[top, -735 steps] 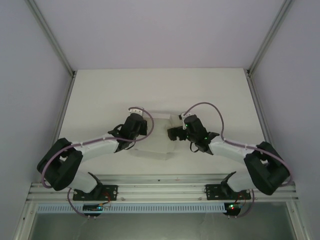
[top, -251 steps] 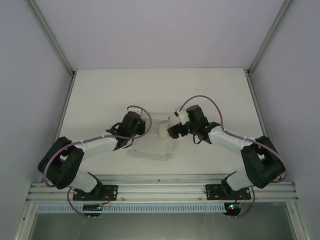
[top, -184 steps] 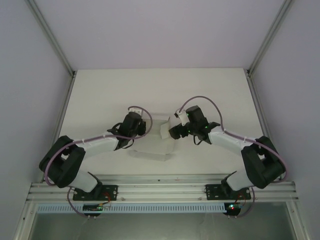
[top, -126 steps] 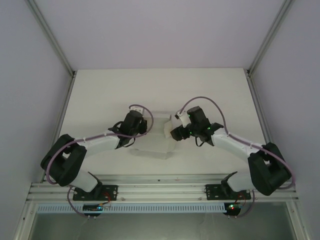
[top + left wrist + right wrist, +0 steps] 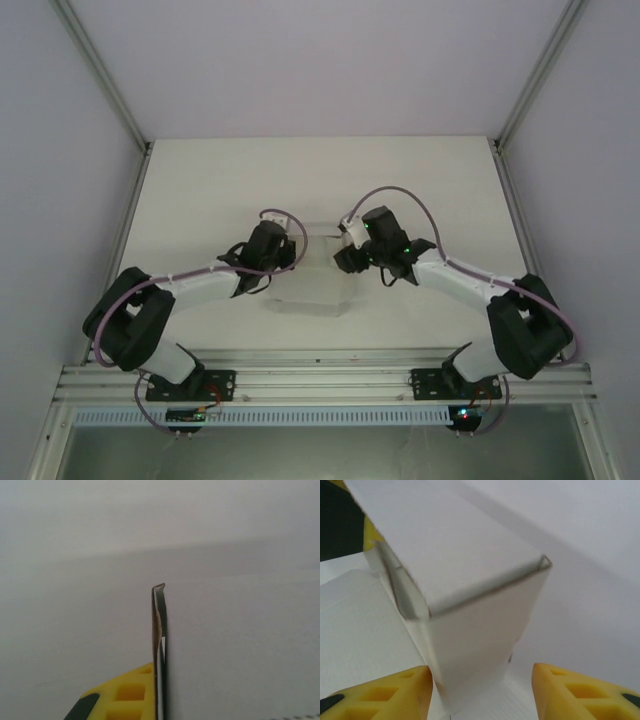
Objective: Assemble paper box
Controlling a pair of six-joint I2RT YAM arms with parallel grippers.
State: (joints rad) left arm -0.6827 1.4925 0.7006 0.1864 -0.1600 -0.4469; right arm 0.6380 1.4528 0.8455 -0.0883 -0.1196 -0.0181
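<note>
Paper box mid-table, nearer front

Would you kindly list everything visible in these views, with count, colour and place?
paper box: one, white, partly folded, mid-table between both grippers
table: one, white, beneath everything
frame rail: one, silver, along the near table edge
cables: two, purple, looped over the wrists
left gripper: one, yellow finger showing, clamped on the sheet's edge
right gripper: one, yellow fingers, open either side of a raised flap
</note>
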